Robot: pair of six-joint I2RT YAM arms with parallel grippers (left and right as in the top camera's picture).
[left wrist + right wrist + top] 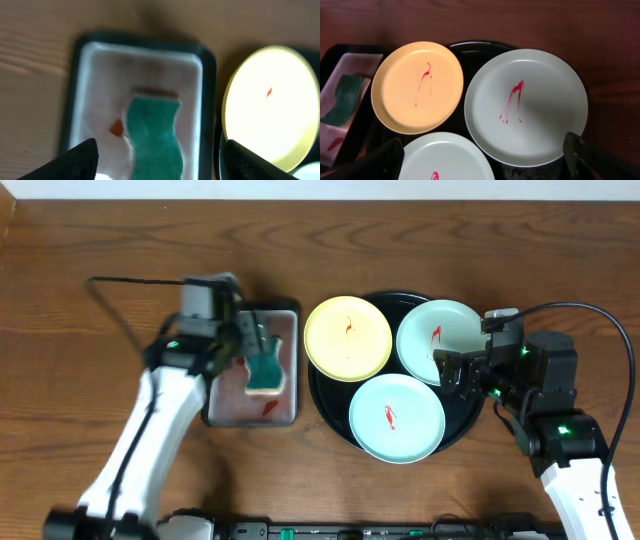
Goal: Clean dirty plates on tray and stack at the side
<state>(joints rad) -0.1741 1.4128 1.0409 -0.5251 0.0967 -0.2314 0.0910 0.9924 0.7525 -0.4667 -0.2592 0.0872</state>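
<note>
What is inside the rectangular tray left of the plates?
A teal sponge lies in the rectangular tray, with reddish smears on its floor beside it. Whatever is under the sponge is covered.

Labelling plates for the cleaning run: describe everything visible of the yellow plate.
The yellow plate is round, shallow, pale yellow and glossy, with a raised rim. A thin red sauce streak and a few dots mark its centre. It lies flat, face up, on the black tray, reaching its left rim, close beside two mint plates. No jaws touch it.
</note>
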